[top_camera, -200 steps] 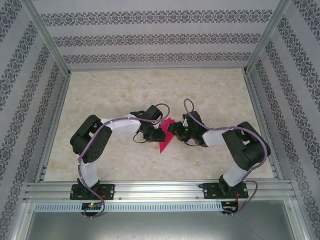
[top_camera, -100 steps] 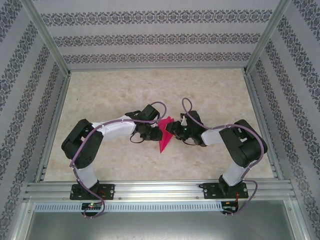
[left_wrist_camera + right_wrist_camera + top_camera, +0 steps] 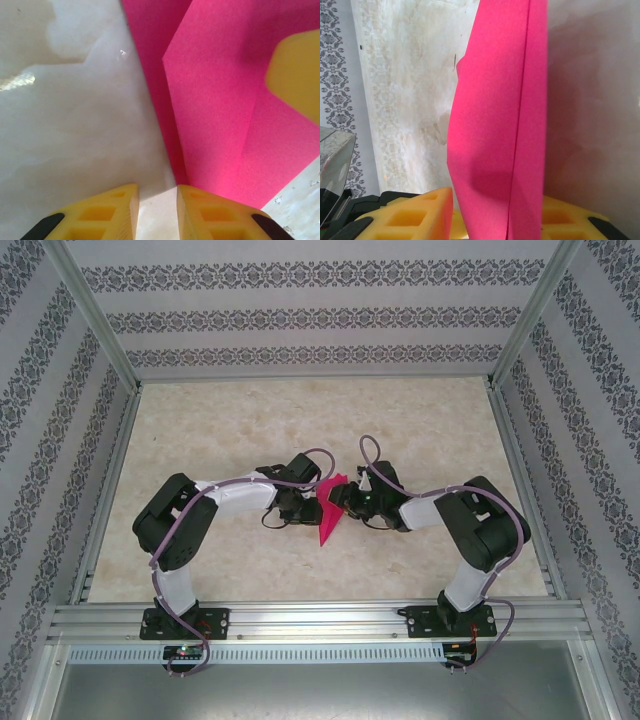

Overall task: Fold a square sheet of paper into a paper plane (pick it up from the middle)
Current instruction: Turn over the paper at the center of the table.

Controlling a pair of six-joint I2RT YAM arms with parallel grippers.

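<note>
Unmarked folded pink paper (image 3: pixel 327 518), right end effector (image 3: pixel 490 210) closing around it, left end effector (image 3: pixel 157 210) slightly spread

Both arms bent inward; left pincer (image 3: pixel 156 212) slightly parted, right pincer (image 3: pixel 495 217) closing.

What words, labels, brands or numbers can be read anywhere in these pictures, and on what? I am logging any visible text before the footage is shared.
None can be read.
The pink paper is plain and unmarked on every face that shows.
The yellow fingers of the left gripper carry no lettering.
The walls bear only a repeating ornamental pattern, no letters.
The table has marbling only.
</note>
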